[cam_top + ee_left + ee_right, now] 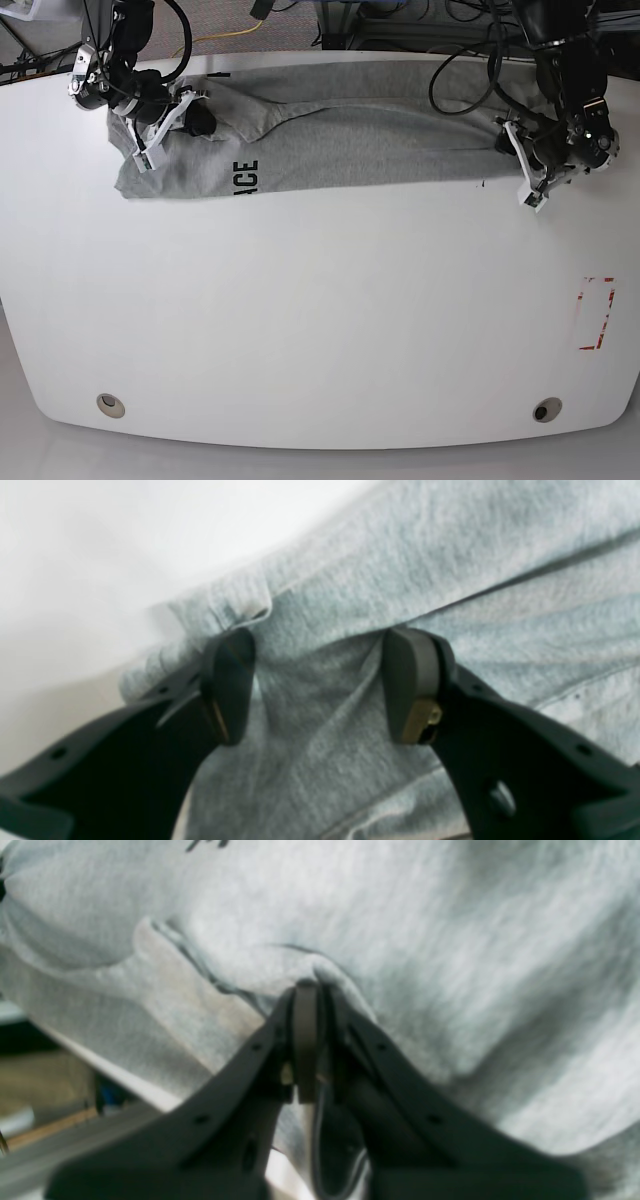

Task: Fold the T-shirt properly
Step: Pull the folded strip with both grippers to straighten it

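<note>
The light grey T-shirt (350, 140) lies as a long band along the table's far edge, with black letters (248, 177) near its left end. My right gripper (160, 128) is at that left end. In the right wrist view it (307, 990) is shut on a pinched fold of the T-shirt (400, 915). My left gripper (527, 172) is at the shirt's right end. In the left wrist view it (320, 680) is open, with its fingers (230, 680) in the air above the T-shirt (450, 555).
The white table (320, 320) has a red tape rectangle (597, 313) at the right and two round holes (110, 404) near the front edge. Cables and floor lie behind the far edge. The table's edge shows in the right wrist view (125, 1080).
</note>
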### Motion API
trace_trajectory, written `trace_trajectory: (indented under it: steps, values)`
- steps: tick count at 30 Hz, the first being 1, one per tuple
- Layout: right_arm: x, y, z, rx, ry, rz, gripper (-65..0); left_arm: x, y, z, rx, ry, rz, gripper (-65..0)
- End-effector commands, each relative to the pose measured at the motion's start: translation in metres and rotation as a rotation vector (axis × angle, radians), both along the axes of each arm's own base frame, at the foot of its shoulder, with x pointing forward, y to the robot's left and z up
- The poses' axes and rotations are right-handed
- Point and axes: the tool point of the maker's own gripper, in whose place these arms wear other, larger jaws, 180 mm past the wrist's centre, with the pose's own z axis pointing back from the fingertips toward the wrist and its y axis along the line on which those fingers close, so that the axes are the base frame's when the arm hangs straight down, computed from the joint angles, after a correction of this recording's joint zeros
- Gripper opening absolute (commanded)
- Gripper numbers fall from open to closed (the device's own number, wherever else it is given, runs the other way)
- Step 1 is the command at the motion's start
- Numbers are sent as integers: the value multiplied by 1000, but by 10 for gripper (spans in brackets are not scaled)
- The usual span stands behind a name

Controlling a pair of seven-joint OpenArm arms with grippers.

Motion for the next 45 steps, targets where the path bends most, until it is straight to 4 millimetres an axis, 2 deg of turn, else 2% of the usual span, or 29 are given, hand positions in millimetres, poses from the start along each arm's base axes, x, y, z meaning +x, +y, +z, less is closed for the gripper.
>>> trace_trajectory:
  steps: [1, 6, 11, 17, 19, 27, 31, 38, 41, 45]
  values:
    - [16, -10, 9, -21, -28, -39, -617, 4, 8, -6, 30, 20, -11, -272]
    - [29, -12, 9, -2, -22, -78, -617, 20, 8, -12, 12, 35, -9, -272]
    - [41, -12, 12, 7, -41, -82, -617, 27, 10, 1, 38, 1, -20, -272]
    - [54, -12, 20, 11, -73, -83, -617, 35, 9, 5, 34, -26, -23, -272]
    - [58, -11, 19, 18, -74, -87, -617, 45, 8, 10, 30, -54, -23, -272]
    - [74, -15, 16, 46, -67, -108, -617, 69, 10, 6, -21, -43, 10, -272]
    - [81, -20, 19, 38, -79, -109, -617, 87, 9, 21, -23, -92, 8, -272]
    - [84, -21, 23, 37, -91, -108, -617, 119, 10, 69, 16, -239, -12, -272]
    - [84, -21, 23, 36, -94, -104, -617, 122, 12, 87, 52, -280, -16, -272]
    - [82, -21, 22, 33, -89, -102, -617, 110, 39, 112, 111, -309, 63, -271]
